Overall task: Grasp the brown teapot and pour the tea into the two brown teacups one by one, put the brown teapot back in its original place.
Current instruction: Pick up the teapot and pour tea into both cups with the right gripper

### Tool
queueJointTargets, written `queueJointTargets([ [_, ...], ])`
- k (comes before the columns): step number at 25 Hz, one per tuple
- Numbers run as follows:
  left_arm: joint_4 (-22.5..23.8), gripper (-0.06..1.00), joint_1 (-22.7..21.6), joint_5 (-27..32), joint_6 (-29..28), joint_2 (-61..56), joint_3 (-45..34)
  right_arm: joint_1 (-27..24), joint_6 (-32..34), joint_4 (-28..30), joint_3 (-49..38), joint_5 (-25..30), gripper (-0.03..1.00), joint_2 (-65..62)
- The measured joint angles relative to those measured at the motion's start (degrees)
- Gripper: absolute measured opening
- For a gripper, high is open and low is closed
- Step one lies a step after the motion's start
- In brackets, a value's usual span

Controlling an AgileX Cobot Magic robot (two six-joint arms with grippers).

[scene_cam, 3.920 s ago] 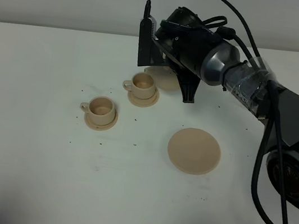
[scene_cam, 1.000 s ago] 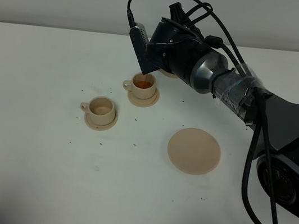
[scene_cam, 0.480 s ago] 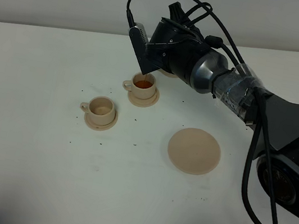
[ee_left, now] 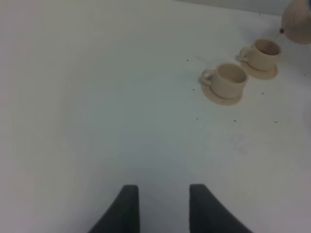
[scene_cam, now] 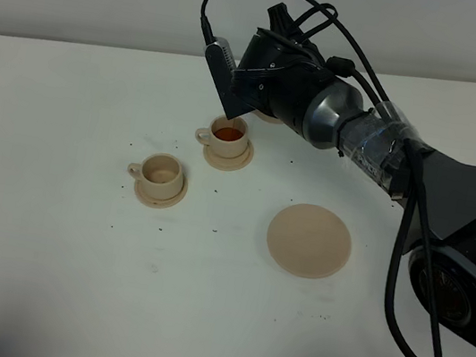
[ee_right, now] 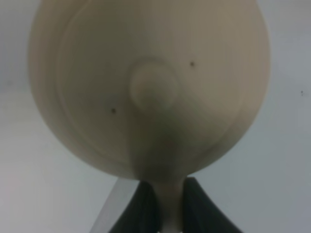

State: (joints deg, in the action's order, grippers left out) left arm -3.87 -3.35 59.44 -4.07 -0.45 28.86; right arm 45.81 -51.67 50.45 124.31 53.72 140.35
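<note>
My right gripper point(ee_right: 168, 209) is shut on the loop handle of the brown teapot point(ee_right: 150, 87), which fills the right wrist view with its lid facing the camera. In the high view the arm point(scene_cam: 321, 110) holds the pot tipped above the far teacup point(scene_cam: 226, 136), and the wrist hides most of the pot. That cup holds reddish tea. A red drop hangs at the teapot's point(ee_left: 297, 23) spout. The near teacup point(scene_cam: 161, 172) on its saucer looks empty. The wide flat saucer point(scene_cam: 309, 240) lies bare to the right. My left gripper point(ee_left: 163, 208) is open over bare table, well short of the cups.
Small dark specks are scattered on the white table point(scene_cam: 72, 252) around the cups and the wide saucer. Black cables point(scene_cam: 411, 287) loop from the right arm down its base at the right edge.
Since the earliest frame the right wrist has rolled and tipped the teapot over the far teacup, which now holds tea. Over the last second nothing has visibly moved.
</note>
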Motion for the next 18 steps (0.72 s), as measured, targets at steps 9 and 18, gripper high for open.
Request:
queueJointTargets([
  [9, 0.0, 0.28, 0.0, 0.0, 0.0, 0.0, 0.0, 0.0, -0.9, 0.0, 0.0, -0.1, 0.11, 0.0],
  [18, 0.0, 0.28, 0.0, 0.0, 0.0, 0.0, 0.0, 0.0, -1.1, 0.3, 0.0, -0.2, 0.11, 0.0],
])
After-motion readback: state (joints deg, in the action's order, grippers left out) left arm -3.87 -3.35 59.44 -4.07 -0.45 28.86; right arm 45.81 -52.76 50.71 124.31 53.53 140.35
